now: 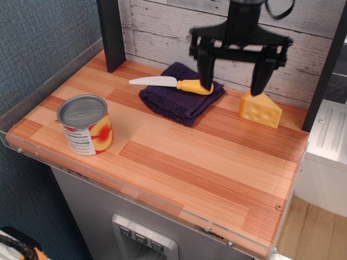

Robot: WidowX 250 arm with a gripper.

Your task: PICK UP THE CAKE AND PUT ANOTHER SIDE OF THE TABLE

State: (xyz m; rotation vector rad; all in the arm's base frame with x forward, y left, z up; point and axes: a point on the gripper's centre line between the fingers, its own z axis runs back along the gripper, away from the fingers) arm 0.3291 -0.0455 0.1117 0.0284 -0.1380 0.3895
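Observation:
The cake (261,110) is a small yellow-orange wedge with round holes. It sits on the striped wooden table (184,157) at the back right. My black gripper (232,84) hangs open above the table's back edge. Its right finger (258,76) is just above the cake's top left edge. Its left finger (205,70) is over the yellow knife handle. The gripper holds nothing.
A yellow-handled knife (172,83) lies on a dark purple cloth (181,95) at the back middle. A tin can (85,124) stands at the front left. A black post (111,32) stands at the back left. A clear acrylic rim (135,189) edges the table.

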